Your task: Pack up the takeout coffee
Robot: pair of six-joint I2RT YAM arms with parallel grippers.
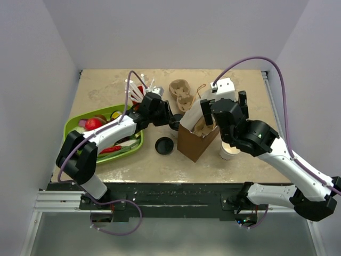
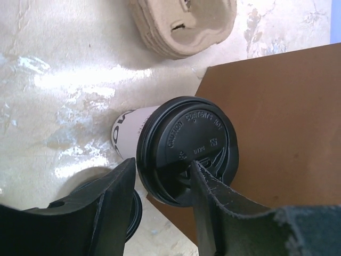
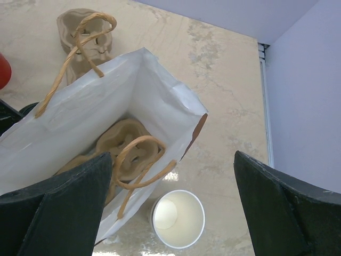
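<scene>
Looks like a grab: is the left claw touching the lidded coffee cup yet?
Cannot tell. Left wrist view: the left gripper is at the lid of the takeout coffee; one finger overlaps it, but neither contact nor gap shows plainly.

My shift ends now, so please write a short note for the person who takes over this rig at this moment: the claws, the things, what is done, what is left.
Left claw: one finger over the takeout coffee lid, the other at its edge; I cannot tell if it grips.
Right claw: wide open at the mouth of the paper bag, holding nothing.
Coffee: on the table, right beside the bag's brown wall.
Bag: upright, open, with a cardboard cup carrier inside.
Done: left claw placed at the cup.
Left: grip, lift, put the coffee in the bag.
</scene>
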